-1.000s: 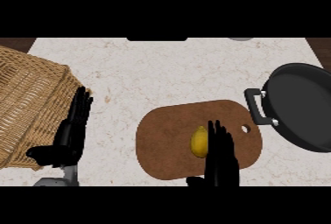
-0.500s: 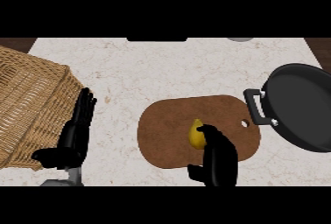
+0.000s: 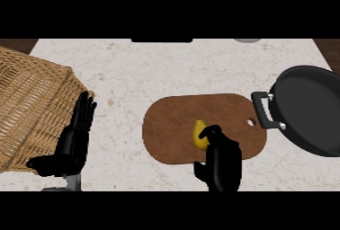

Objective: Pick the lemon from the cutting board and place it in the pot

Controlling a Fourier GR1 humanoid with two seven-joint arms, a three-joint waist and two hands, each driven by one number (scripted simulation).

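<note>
1. I see my right hand (image 3: 220,162) over the lower right part of the board, its black fingers curled over the small yellow lemon (image 3: 199,133); only the lemon's left side shows past them, so I read this as a grasp closing round the fruit.
2. The lemon lies near the middle of the brown, rounded wooden cutting board (image 3: 179,130), which has a small hole by its right edge.
3. Just right of the board sits the black round pot (image 3: 315,112), its metal side handle almost touching the board's upper right corner; part of the pot runs out of view.
4. My left hand (image 3: 69,143) rests open at the lower left, fingers straight and pointing up, holding nothing.
5. It lies along the right edge of the woven wicker basket (image 3: 30,101) on the pale speckled stone counter (image 3: 153,67).
</note>
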